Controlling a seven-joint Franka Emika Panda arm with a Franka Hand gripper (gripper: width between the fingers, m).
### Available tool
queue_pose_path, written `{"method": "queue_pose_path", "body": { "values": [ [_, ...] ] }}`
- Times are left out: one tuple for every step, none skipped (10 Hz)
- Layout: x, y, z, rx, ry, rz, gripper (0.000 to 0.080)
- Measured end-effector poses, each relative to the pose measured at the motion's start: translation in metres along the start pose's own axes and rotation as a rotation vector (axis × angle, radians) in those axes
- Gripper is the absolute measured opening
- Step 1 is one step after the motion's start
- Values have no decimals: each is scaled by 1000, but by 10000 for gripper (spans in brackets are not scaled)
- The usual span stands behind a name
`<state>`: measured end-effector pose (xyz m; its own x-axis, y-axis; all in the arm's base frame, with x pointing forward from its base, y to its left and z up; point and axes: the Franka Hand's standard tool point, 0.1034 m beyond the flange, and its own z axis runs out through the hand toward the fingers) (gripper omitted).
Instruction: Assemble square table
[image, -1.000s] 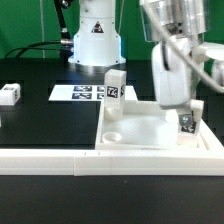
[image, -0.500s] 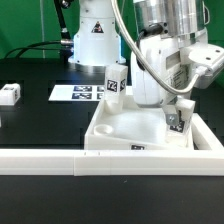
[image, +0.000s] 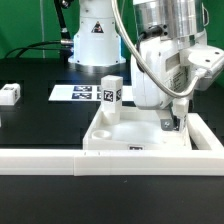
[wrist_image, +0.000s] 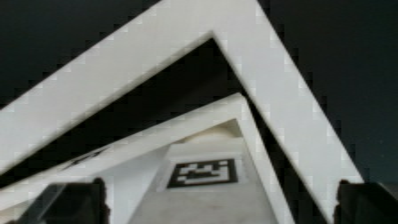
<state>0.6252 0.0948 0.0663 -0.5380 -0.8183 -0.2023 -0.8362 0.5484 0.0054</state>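
The white square tabletop lies upside down with its rim up, at the exterior view's centre right. One tagged white leg stands upright in its far left corner socket. My gripper is low over the near right corner. A second tagged leg stands there between my fingers. In the wrist view this leg sits between the two dark fingertips, with a gap on each side, so my gripper looks open around it. The rim corner rises behind it.
A long white L-shaped rail runs along the front. A loose leg block lies at the exterior view's far left. The marker board lies behind the tabletop. The robot base stands at the back.
The tabletop and its upright leg slid toward the exterior view's left. My gripper moved left.
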Motion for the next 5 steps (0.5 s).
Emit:
{"method": "queue_pose_path", "body": {
  "values": [
    [0, 0, 0, 0, 0, 0, 648],
    [0, 0, 0, 0, 0, 0, 648],
    [0, 0, 0, 0, 0, 0, 649],
    [0, 0, 0, 0, 0, 0, 649],
    [0, 0, 0, 0, 0, 0, 649]
  ]
}}
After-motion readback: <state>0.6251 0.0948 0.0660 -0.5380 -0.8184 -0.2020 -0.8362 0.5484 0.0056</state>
